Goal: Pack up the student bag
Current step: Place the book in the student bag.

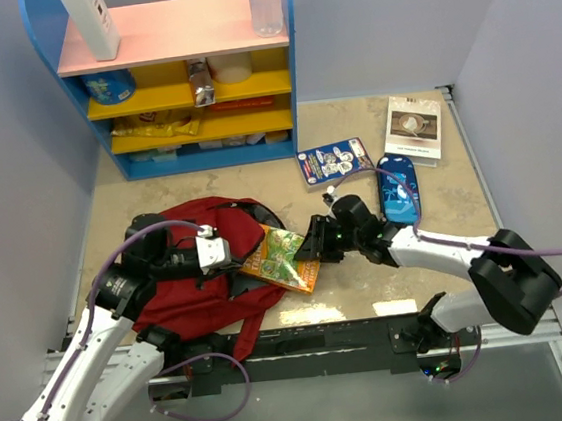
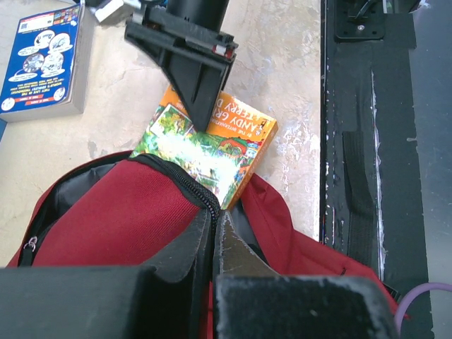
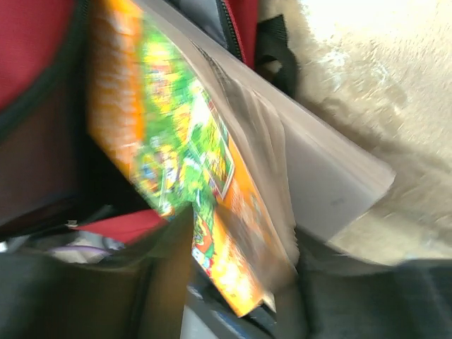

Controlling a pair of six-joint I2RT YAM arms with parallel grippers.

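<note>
Left wrist view: left gripper (image 2: 215, 220) fingers pinch bag (image 2: 127, 219) rim. Right gripper (image 2: 201, 121) fingers straddle book (image 2: 212, 155) corner; grip cannot be determined.

Mat'l/finish: student bag (image 1: 193, 285) is woven cloth, matt, w/ black fabric edging & toothed zip; book (image 1: 281, 259) is paper, glossy printed cover, matt page edges; table (image 1: 442, 209) has smooth mottled top w/ slight sheen; pencil case (image 1: 397, 188) has glossy shell; base rail (image 1: 315, 340) is matt black.
</note>
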